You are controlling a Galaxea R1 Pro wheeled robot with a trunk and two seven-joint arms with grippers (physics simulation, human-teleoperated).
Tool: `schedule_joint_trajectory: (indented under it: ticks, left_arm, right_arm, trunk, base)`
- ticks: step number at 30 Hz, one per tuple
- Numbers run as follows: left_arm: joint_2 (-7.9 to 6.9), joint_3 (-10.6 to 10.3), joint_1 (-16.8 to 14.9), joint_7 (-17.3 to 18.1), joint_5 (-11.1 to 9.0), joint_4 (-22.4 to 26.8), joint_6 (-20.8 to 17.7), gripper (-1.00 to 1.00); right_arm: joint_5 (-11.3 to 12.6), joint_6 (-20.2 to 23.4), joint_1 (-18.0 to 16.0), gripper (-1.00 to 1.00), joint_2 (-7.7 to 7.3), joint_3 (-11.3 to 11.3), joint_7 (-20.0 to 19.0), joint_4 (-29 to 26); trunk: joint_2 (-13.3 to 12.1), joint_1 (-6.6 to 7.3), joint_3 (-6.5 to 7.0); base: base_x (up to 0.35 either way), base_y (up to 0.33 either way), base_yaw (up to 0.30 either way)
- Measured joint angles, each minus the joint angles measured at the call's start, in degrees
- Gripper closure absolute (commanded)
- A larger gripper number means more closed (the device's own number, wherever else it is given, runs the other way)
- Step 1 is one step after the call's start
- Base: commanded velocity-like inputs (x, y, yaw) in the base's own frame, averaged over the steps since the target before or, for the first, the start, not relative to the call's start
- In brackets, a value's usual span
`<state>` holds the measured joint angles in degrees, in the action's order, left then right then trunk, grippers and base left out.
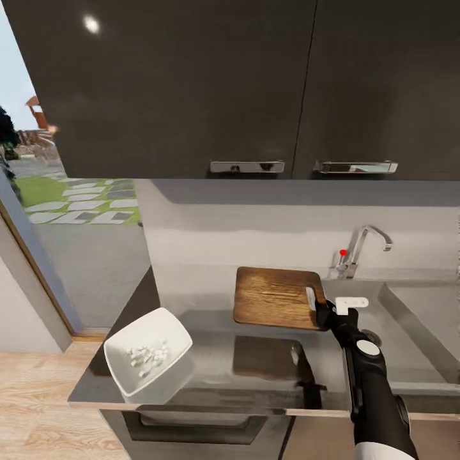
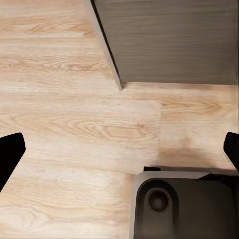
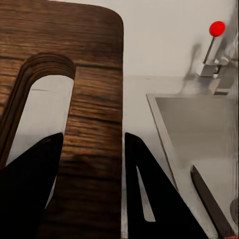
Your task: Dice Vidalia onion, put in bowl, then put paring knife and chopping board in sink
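The dark brown chopping board hangs above the grey countertop, just left of the sink. My right gripper is shut on its right end; in the right wrist view the fingers pinch the wood strip between the handle slot and the board's edge. The white bowl stands at the counter's left end with small white diced onion pieces inside. A slim dark object with a reddish end, probably the paring knife, lies in the sink basin. My left gripper is open over the wooden floor.
A chrome tap with a red knob stands behind the sink. Dark wall cabinets hang overhead. A doorway to the garden opens at the left. Under my left gripper is a dark robot base part.
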<state>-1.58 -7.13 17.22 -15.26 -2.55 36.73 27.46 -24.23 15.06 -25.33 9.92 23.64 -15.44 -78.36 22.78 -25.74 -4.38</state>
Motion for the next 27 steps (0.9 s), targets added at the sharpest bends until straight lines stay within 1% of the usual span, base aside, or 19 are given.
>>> schedule_joint_trajectory:
  ticks: [27]
  left_arm:
    - [0.0,0.0,0.0,0.0,0.0,0.0,0.0,-1.0]
  right_arm:
    - [0.0,0.0,0.0,1.0,0.0,0.0,0.1,0.4]
  trunk:
    - [0.0,0.0,0.0]
  base:
    - [0.0,-0.307,0.0]
